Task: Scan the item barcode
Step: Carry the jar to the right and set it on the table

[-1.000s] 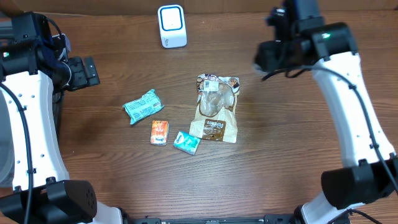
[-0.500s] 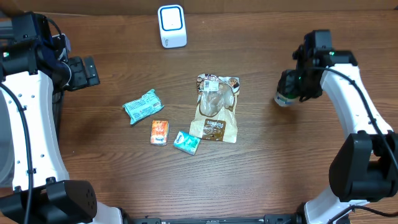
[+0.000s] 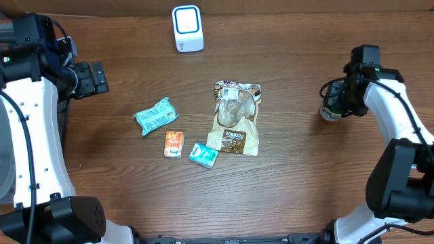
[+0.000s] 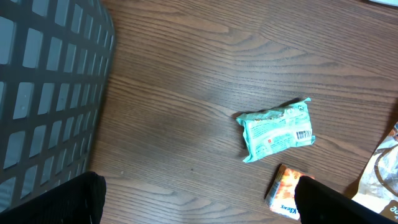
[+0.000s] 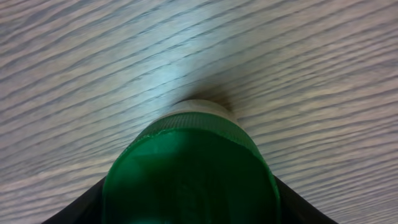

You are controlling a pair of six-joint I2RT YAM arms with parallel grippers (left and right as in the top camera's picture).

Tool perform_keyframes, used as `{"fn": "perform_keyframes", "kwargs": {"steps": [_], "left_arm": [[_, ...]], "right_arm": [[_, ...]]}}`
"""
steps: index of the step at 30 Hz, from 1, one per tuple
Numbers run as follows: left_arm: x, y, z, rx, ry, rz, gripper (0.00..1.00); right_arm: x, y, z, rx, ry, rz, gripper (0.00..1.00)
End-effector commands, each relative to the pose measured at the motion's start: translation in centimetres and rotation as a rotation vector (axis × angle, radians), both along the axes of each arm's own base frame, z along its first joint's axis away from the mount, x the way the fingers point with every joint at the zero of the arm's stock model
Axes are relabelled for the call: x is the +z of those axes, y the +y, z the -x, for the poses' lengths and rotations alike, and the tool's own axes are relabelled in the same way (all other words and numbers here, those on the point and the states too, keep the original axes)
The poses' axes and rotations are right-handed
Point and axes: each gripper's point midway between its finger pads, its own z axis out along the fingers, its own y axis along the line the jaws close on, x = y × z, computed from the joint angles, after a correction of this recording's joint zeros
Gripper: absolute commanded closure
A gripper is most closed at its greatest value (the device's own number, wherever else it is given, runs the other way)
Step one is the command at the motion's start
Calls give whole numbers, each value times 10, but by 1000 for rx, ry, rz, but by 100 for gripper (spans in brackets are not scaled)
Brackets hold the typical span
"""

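My right gripper [image 3: 344, 100] is shut on a small green-topped container [image 3: 330, 110] at the right side of the table. In the right wrist view the green container [image 5: 189, 168] fills the space between the dark fingers [image 5: 297, 208], its pale end down at the wood. The white barcode scanner [image 3: 187, 28] stands at the back centre, far from the container. My left gripper [image 3: 89, 78] hangs open at the far left. In its wrist view nothing lies between its fingertips [image 4: 59, 202].
In the middle lie a teal packet [image 3: 156, 115], an orange packet [image 3: 174, 144], a small teal packet [image 3: 203, 155] and a brown snack bag [image 3: 235, 116]. A dark mesh basket [image 4: 43, 81] stands off the left edge.
The right arm swung from the back of the table, near the scanner's side, out to the right and down, carrying the green-topped container to the wood. The left arm has not moved.
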Motion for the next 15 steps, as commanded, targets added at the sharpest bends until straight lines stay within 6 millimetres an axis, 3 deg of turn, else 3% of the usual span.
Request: {"fn": "perform_keyframes", "kwargs": {"steps": [1, 7, 11, 12, 13, 15], "left_arm": [[11, 2, 1, -2, -31, -15, 0], [11, 2, 1, -3, -32, -15, 1], [11, 2, 1, -2, -31, -15, 1], [11, 2, 1, -2, -31, -15, 1], [11, 2, 1, -2, -31, -15, 0], [11, 2, 1, -2, -31, -15, 0]], "right_arm": [[-4, -6, -1, -28, -4, -18, 73], [-14, -6, 1, -34, 21, -44, 72], [-17, -4, 1, -31, 29, -56, 61], [-17, -4, 2, -31, 31, -56, 19], [-17, -4, 2, -31, 33, -57, 0], [-15, -3, 2, -31, 35, -59, 0]]}}
